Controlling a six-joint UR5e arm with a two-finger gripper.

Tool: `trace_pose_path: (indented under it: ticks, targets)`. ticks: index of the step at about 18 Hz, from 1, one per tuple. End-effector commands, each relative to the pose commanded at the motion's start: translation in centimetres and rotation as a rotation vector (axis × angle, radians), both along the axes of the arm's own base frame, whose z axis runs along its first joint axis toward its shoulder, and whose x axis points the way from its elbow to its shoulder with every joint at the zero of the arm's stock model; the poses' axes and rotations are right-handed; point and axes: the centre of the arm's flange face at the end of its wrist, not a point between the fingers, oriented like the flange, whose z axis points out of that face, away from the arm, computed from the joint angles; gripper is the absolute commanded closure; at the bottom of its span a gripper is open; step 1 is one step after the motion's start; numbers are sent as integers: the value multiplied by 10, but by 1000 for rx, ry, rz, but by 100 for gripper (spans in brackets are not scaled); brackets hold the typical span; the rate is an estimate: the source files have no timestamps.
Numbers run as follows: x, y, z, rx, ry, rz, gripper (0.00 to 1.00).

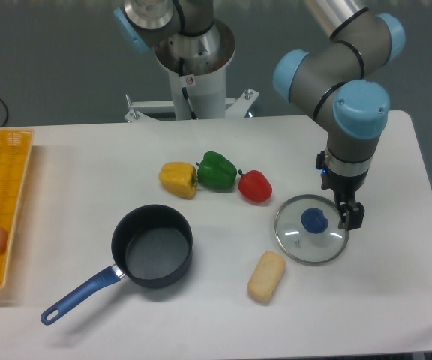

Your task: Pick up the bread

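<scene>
Surface: white table (88,161) against a dark grey wall, with the arm's base mounted at its far edge.
Arm: 1 grey UR5e with blue joint caps reached down over the right side of the table.
Gripper: the gripper (347,214) pointed down just above the right rim of a glass lid; its jaws were wide open with nothing between them.
Bread: the bread (266,276) lay flat on the table below and to the left of the gripper in this view, nearer the camera, just off the lid's near-left edge and not touching it.
Lid: round glass lid (300,241) with a blue knob lay flat directly beside the gripper, on its left.
Pot: dark saucepan (152,246) with a blue handle sat well to the gripper's left.
Peppers: 3 in a row, yellow pepper (178,179), green pepper (217,170), red pepper (255,186), lay to the gripper's left, slightly farther back.
Tray: yellow tray (6,172) sat at the far left edge.
Handling: the loaf was probably light and soft, matte enough not to slip.
Grasp: best taken across its short width at the middle, with gentle pressure.
</scene>
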Motion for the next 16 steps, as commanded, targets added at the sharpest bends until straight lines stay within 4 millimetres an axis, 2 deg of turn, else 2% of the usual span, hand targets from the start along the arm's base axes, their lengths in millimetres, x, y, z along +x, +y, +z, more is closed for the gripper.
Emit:
trace_pose_path:
  ticks: [7, 10, 13, 16]
  targets:
    - [0, -3, -8, 3, -17, 27, 0]
    - [-4, -9, -10, 105, -71, 193, 0]
    - [6, 3, -7, 141, -98, 399, 0]
    - [17, 22, -10, 153, -103, 512, 0]
